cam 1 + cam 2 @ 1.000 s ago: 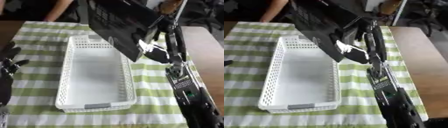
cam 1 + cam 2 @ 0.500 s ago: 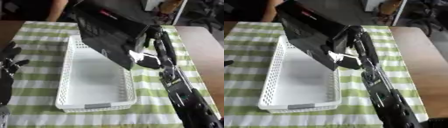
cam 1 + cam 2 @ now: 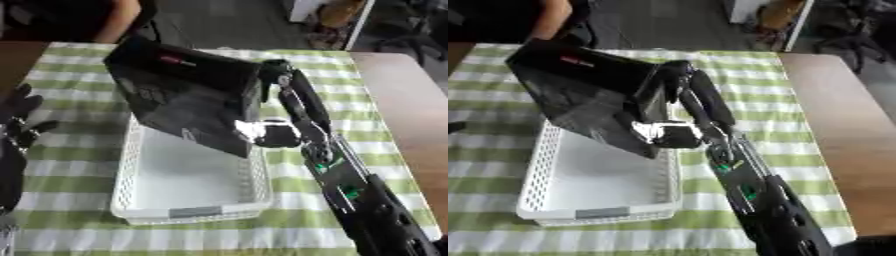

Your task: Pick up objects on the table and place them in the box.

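A large flat black package (image 3: 186,97) with a small red label hangs tilted over the far half of the white mesh basket (image 3: 191,212). Its lower corner hangs above the basket walls. My right hand (image 3: 297,106) grips the package along its right edge, with fingers over the top corner and the thumb at the lower edge. The package does not touch the basket floor. At the left edge my left hand (image 3: 19,124) rests open, fingers up, apart from the basket.
The basket stands on a green and white striped cloth (image 3: 367,105). Bare brown tabletop (image 3: 413,100) lies to the right of the cloth. The near half of the basket floor (image 3: 188,182) shows white.
My right hand has carried the black package leftward and down, from above the basket's right rim to over its far half. The left hand has stayed put.
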### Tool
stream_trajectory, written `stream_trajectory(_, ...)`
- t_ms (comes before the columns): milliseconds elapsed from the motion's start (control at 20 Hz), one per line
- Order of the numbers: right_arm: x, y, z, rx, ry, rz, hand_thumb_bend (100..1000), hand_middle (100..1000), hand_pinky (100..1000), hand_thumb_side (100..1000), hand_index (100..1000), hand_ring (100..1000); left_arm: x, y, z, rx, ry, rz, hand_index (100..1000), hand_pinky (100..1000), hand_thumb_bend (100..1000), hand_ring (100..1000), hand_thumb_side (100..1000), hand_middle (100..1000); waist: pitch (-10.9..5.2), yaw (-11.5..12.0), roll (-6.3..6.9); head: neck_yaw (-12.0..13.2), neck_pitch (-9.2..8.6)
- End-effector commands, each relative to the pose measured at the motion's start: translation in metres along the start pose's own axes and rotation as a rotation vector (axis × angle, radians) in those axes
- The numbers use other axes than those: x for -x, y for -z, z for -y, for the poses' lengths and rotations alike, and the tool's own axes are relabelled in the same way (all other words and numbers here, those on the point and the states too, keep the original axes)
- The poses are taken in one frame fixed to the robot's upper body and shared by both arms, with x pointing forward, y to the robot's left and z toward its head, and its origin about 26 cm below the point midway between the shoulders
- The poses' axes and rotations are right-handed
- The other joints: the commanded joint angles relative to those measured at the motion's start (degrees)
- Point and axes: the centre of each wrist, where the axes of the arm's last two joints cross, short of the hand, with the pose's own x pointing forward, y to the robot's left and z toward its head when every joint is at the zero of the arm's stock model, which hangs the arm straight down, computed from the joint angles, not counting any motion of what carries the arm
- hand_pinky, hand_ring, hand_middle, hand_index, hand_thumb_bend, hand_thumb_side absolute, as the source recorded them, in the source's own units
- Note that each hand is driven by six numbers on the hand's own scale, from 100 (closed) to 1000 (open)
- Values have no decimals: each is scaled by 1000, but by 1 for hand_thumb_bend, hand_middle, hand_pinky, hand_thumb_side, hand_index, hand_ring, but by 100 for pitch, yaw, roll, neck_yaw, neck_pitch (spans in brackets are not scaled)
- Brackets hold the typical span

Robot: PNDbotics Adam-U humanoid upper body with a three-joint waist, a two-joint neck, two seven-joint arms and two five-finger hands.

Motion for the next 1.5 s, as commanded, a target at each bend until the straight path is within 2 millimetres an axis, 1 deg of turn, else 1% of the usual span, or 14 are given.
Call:
stream_trajectory(50, 0, 5, 6, -65, -28, 43, 337, 512, 509, 678, 664, 526, -5, 3, 0, 10, 3, 23, 826, 781, 153, 1000, 1000, 1000, -61, 0, 21, -41, -84)
stream_trajectory(150, 1, 4, 5, -100, -34, 48, 395, 552, 555, 709, 702, 563, -5, 3, 0, 10, 3, 23, 826, 781, 153, 1000, 1000, 1000, -59, -2, 22, -37, -80)
stream_trajectory(250, 2, 3, 5, -123, -37, 52, 510, 621, 627, 769, 749, 623, -5, 3, 0, 10, 3, 23, 826, 781, 153, 1000, 1000, 1000, -58, -5, 23, -36, -77)
stream_trajectory(300, 3, 2, 5, -134, -39, 54, 532, 643, 645, 779, 766, 641, -5, 3, 0, 10, 3, 23, 826, 781, 153, 1000, 1000, 1000, -58, -7, 24, -36, -76)
stream_trajectory(350, 3, 2, 5, -147, -42, 57, 597, 691, 686, 808, 803, 679, -5, 3, 0, 10, 3, 23, 826, 781, 153, 1000, 1000, 1000, -58, -8, 24, -37, -76)
stream_trajectory(400, 3, 1, 5, -158, -45, 60, 599, 700, 695, 816, 809, 687, -5, 3, 0, 10, 3, 23, 826, 781, 153, 1000, 1000, 1000, -58, -9, 24, -38, -77)
stream_trajectory(450, 4, 1, 5, -172, -49, 61, 613, 753, 753, 861, 853, 738, -5, 3, 0, 10, 3, 23, 826, 781, 153, 1000, 1000, 1000, -58, -10, 25, -36, -78)
stream_trajectory(750, 8, -3, 5, -221, -55, 65, 653, 867, 867, 991, 966, 838, -5, 4, 0, 10, 2, 23, 826, 781, 153, 1000, 1000, 1000, -58, -13, 24, -24, -79)
stream_trajectory(950, 9, -5, 12, -218, -56, 70, 670, 897, 894, 1000, 1000, 865, -5, 3, 0, 11, 1, 22, 826, 781, 154, 1000, 1000, 1000, -62, -19, 22, -8, -82)
stream_trajectory(1100, 9, -6, 20, -190, -51, 77, 679, 907, 912, 1000, 1000, 876, -5, 3, 0, 11, 1, 22, 826, 781, 154, 1000, 1000, 1000, -66, -24, 22, 2, -87)
stream_trajectory(1150, 9, -6, 23, -177, -51, 78, 655, 910, 916, 1000, 1000, 879, -5, 3, 0, 11, 1, 21, 826, 781, 154, 1000, 1000, 1000, -67, -27, 23, 8, -88)
stream_trajectory(1200, 9, -7, 26, -164, -51, 78, 575, 910, 918, 1000, 1000, 880, -5, 3, 0, 11, 1, 21, 826, 781, 155, 1000, 1000, 1000, -68, -28, 23, 10, -89)
stream_trajectory(1250, 9, -7, 30, -149, -53, 75, 679, 912, 920, 1000, 1000, 881, -5, 3, 0, 11, 1, 21, 826, 781, 154, 1000, 1000, 1000, -70, -32, 23, 17, -87)
stream_trajectory(1500, 9, -12, 54, -33, -69, 49, 664, 907, 901, 1000, 1000, 873, -4, 3, 0, 10, 2, 19, 826, 781, 154, 1000, 1000, 1000, -79, -51, 21, 63, -88)
